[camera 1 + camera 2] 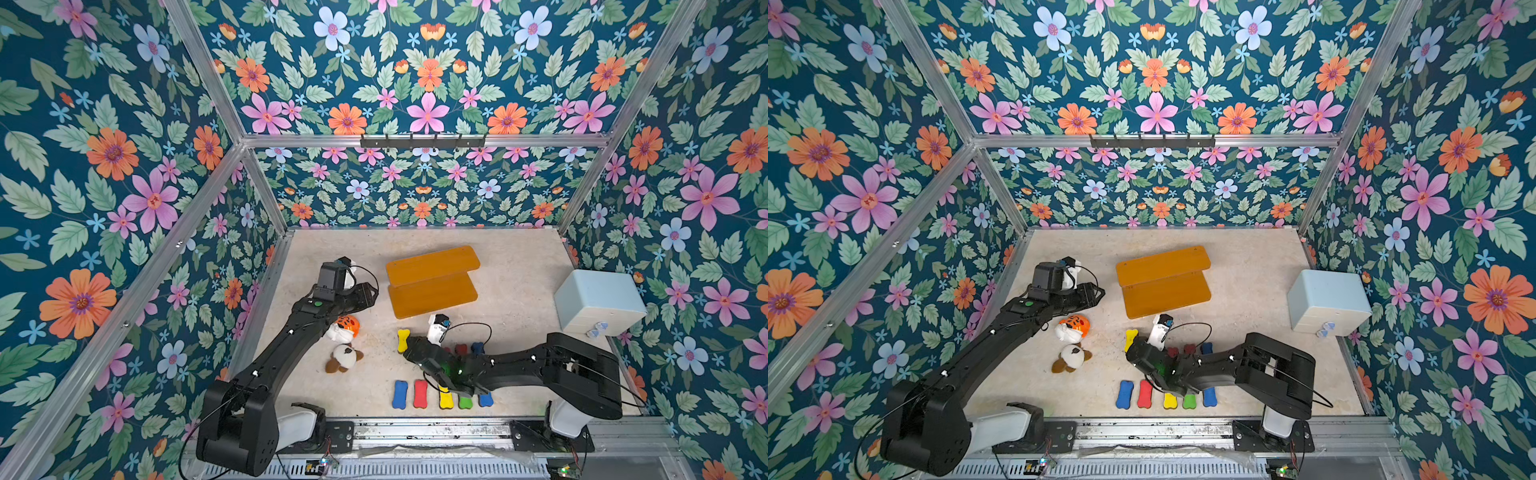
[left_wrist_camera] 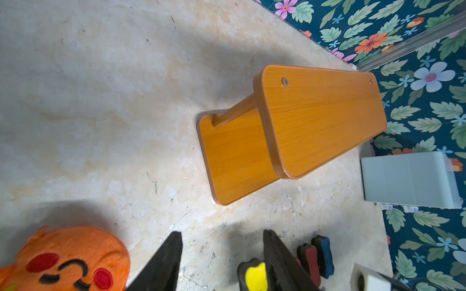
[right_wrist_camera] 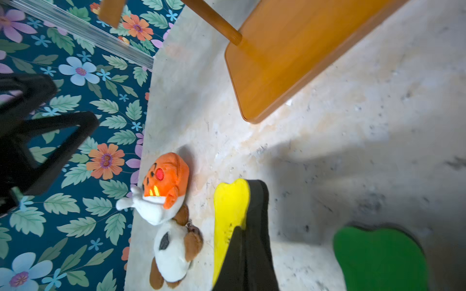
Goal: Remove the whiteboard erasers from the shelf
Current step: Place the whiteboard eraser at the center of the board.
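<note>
The orange-brown shelf [image 1: 432, 282] [image 2: 315, 113] stands bare on both tiers. Whiteboard erasers lie on the table in front of it. A front row runs blue [image 1: 400, 395], red [image 1: 420, 394], yellow, green and blue. Behind it a yellow eraser [image 1: 403, 340] [image 3: 229, 206] lies flat, with red [image 1: 460, 349] and blue ones beside it, partly hidden by my right arm. My right gripper [image 1: 409, 344] [image 3: 239, 229] is shut, its tips right at the yellow eraser, nothing between them. My left gripper [image 1: 365, 297] [image 2: 223, 252] hovers open and empty left of the shelf.
An orange plush [image 1: 347, 326] and a brown-and-white plush [image 1: 345, 358] lie under my left arm. A pale blue box [image 1: 598, 303] stands at the right wall. Floral walls close in three sides. A green eraser [image 3: 378, 257] lies close to my right gripper.
</note>
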`<action>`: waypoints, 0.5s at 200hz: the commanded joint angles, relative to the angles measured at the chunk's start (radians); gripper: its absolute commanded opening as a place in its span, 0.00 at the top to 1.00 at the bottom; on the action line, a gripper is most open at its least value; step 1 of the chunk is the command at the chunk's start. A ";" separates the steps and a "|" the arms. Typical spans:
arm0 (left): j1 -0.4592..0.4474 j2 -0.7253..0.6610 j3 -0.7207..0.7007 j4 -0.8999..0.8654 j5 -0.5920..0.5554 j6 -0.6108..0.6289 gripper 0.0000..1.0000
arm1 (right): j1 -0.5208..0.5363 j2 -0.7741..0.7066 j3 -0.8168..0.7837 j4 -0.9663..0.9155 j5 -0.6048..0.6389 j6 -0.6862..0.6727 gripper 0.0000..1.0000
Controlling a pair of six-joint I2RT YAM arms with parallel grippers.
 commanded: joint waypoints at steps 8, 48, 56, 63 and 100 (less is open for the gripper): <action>0.002 -0.014 -0.003 0.003 -0.015 0.014 0.43 | 0.025 0.023 -0.002 -0.029 0.033 0.093 1.00; 0.001 -0.030 -0.010 0.000 -0.022 0.020 0.43 | 0.039 0.031 0.005 -0.047 0.015 0.114 1.00; 0.002 -0.032 -0.010 0.001 -0.021 0.022 0.43 | 0.040 0.038 0.012 -0.052 0.006 0.114 1.00; 0.002 -0.033 -0.009 0.001 -0.022 0.022 0.43 | 0.041 0.046 0.017 -0.052 -0.003 0.115 1.00; 0.003 -0.021 -0.004 0.001 -0.011 0.022 0.43 | 0.049 0.071 0.028 -0.059 -0.029 0.140 1.00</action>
